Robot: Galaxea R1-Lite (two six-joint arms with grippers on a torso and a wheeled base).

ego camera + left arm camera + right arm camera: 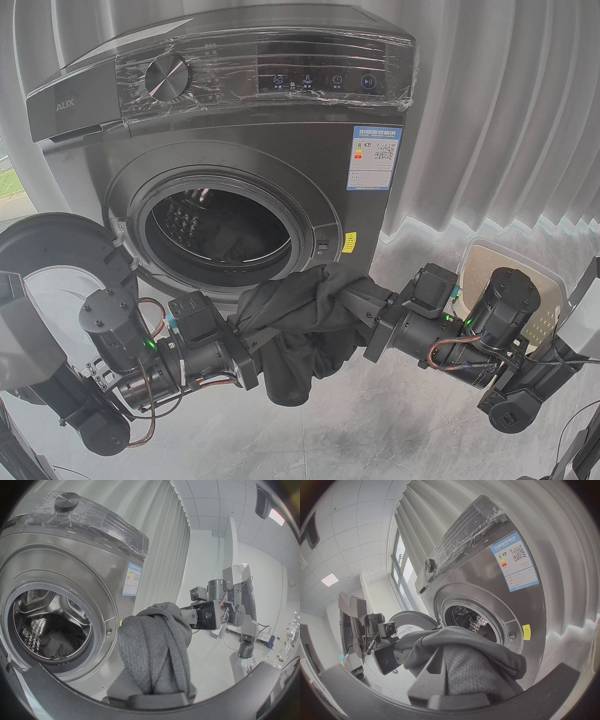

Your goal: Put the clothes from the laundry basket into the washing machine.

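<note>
Dark grey cloth, one knit garment point(300, 331), hangs stretched between two robot grippers, just in front of the washing machine point(250, 144) and below its round drum mouth point(219, 231). The left gripper point(253, 340) is clamped on one end and the right gripper point(351, 301) on the other, jaws closed into the fabric. The machine's door point(50, 250) stands swung open on the robot's left. A white laundry basket point(484, 259) sits on the floor to the right of the machine. The step in hand looks like carrying this garment to the drum. The next move likely calls for the right gripper to let go, leaving the garment in the left gripper.

From the left wrist, fabric is wrapped tightly over the gripper's fingers, and dark clothes point(57, 644) lie inside the drum.

From the right wrist, cloth bunches over the closed jaws, near the open drum mouth.
</note>
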